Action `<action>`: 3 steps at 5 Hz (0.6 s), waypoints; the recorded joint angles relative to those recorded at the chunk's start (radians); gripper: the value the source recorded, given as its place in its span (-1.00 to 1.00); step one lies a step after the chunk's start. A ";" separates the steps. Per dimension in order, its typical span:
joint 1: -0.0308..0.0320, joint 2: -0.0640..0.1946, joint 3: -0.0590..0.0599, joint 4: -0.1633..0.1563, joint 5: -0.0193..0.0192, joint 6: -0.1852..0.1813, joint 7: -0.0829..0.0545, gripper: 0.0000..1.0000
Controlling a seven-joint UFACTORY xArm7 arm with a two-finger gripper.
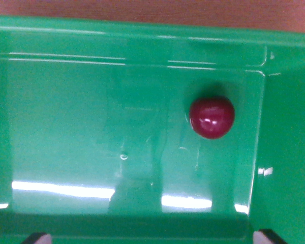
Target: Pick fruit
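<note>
A small, round, dark red fruit (212, 118) lies on the floor of a green plastic tray (66, 127), right of centre in the wrist view and close to the tray's right wall. Only the two dark fingertips (38, 238) of my gripper (152, 239) show, at the bottom corners of the picture. They stand wide apart with nothing between them, so the gripper is open. The fruit sits above and to the right of the gap between the fingertips, touching neither.
The tray's raised rim (142, 30) runs across the top, with a brown wooden surface (193, 10) beyond it. The right wall (290, 152) rises steeply next to the fruit. Bright light reflections streak the tray floor.
</note>
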 joint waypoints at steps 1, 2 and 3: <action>0.0000 0.000 0.000 0.000 0.0000 0.000 0.000 -1.00; -0.0029 0.016 -0.004 -0.015 -0.0078 -0.036 -0.002 -1.00; -0.0029 0.016 -0.004 -0.015 -0.0078 -0.036 -0.002 -1.00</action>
